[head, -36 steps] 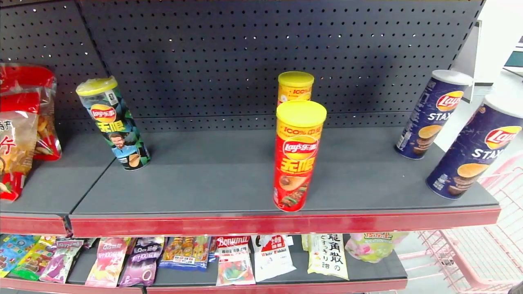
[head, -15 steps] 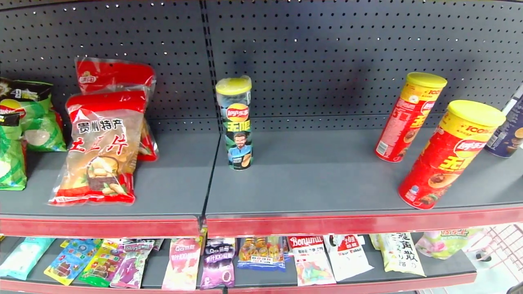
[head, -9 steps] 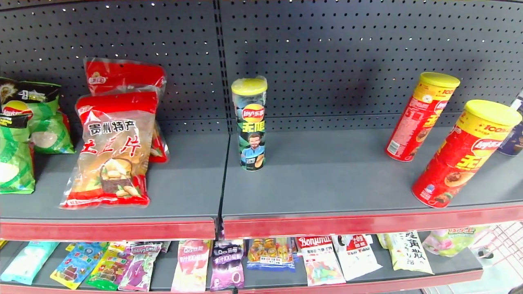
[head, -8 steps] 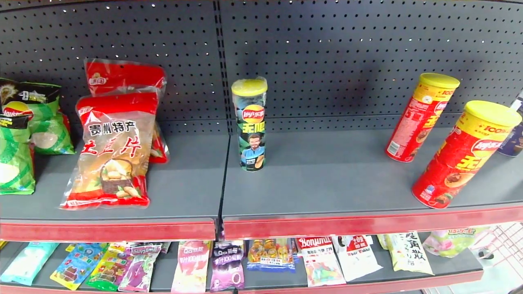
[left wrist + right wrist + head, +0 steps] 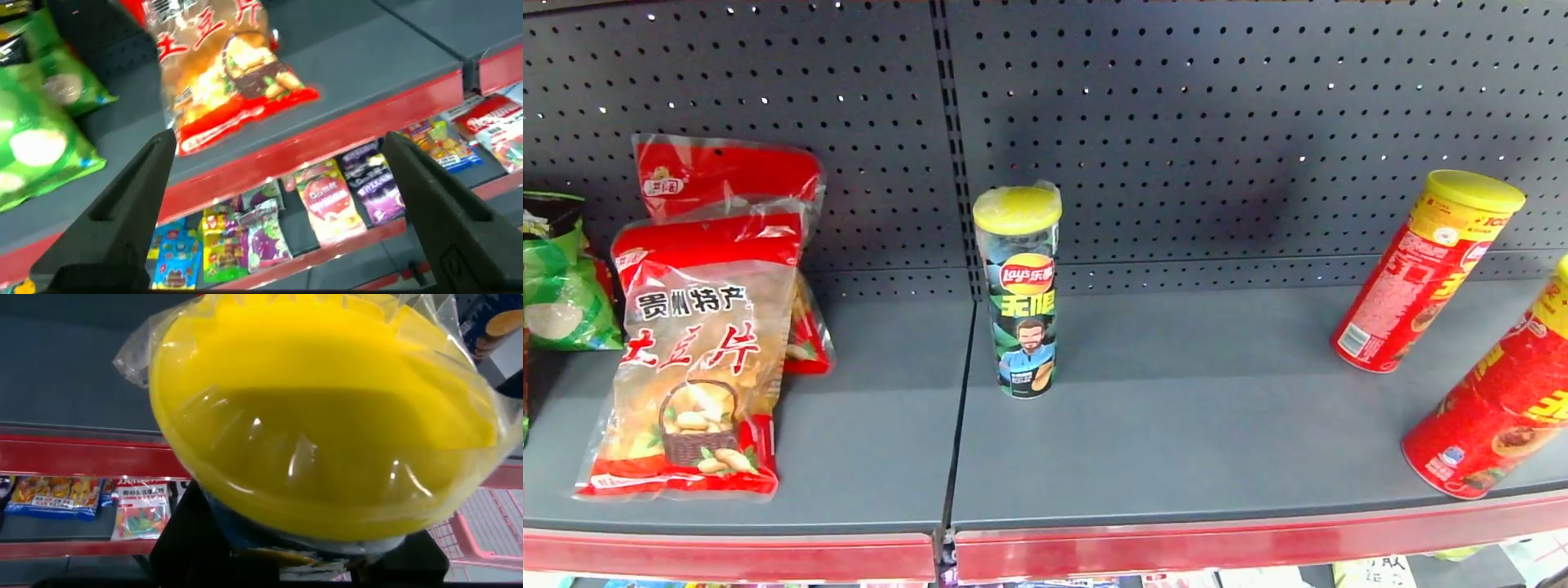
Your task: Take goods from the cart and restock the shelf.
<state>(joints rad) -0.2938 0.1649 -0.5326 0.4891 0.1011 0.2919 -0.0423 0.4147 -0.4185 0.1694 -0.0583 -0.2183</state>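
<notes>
Head camera nearer the shelf [image 5: 1176, 441], farther left

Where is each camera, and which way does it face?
Head view: on the head, facing forward-down at the shelf, green can, red bag.
Left wrist view: behind the open left gripper, facing the shelf front.
Right wrist view: behind the right gripper, facing its yellow-lidded can.
Shared: head and left wrist both show the red bag.

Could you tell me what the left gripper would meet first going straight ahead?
Likely the shelf's red front lip, just in front of the red snack bag; the left gripper is open, depth unclear.
</notes>
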